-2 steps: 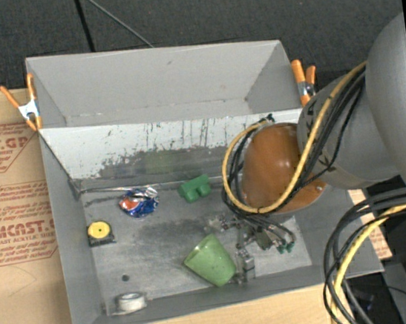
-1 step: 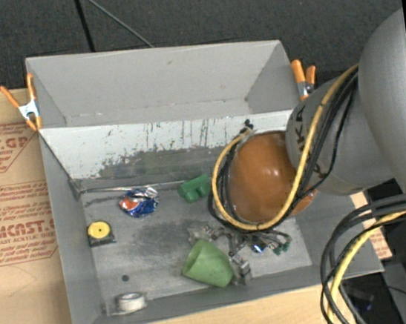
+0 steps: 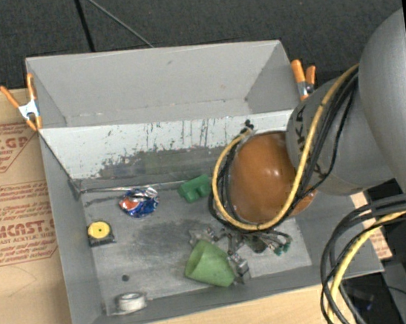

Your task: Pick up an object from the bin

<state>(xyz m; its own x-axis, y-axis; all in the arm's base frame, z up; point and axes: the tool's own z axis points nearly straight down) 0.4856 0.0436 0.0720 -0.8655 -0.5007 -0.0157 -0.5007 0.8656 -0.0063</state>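
Green cone-shaped object (image 3: 208, 265) at six o'clock in the grey metal bin (image 3: 68, 214) is adjoined at three o'clock by the gripper (image 3: 236, 254), whose closure cannot be told.

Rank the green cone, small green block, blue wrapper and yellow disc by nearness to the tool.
1. Green cone, right beside the tool, bin front.
2. Small green block, toward the back wall.
3. Blue wrapper, middle left.
4. Yellow disc, far left.

My arm (image 3: 377, 118) comes in from the right, orange cover (image 3: 261, 178) facing up, cables (image 3: 220, 185) looped round it, gripper (image 3: 235, 254) down low.
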